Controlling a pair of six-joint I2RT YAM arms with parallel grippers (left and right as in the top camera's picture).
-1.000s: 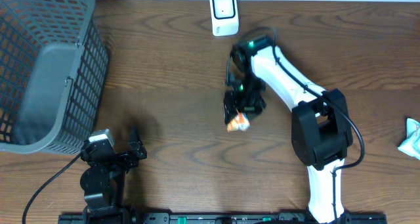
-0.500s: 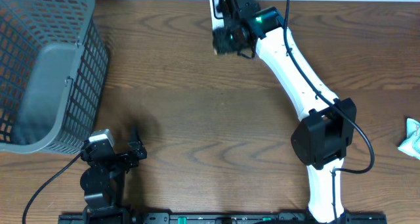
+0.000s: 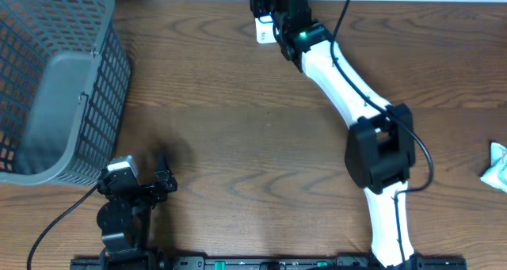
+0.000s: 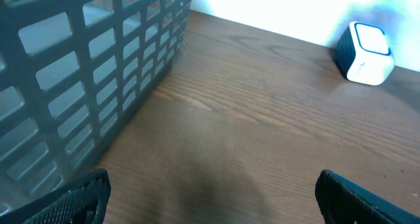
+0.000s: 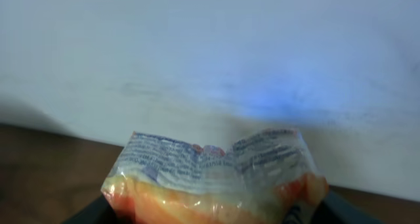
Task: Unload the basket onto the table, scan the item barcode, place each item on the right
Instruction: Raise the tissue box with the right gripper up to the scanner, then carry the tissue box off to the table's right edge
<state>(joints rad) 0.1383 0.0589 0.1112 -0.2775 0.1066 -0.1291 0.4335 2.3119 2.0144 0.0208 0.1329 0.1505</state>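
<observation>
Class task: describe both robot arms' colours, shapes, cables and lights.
The right arm has white tubular links, bulky black joints, a black cable and a green light. The left arm is black, with a pale grey block and a trailing cable.

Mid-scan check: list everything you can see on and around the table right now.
basket: one, grey, far left corner of the table.
scanner: one, white, far edge, centre.
snack packet: one, orange and clear, in the right gripper by the scanner.
second packet: one, pale green, right edge.
table: one, brown wood.
left gripper: one, black, open, near edge.
right gripper: one, black, closed on the snack packet.
</observation>
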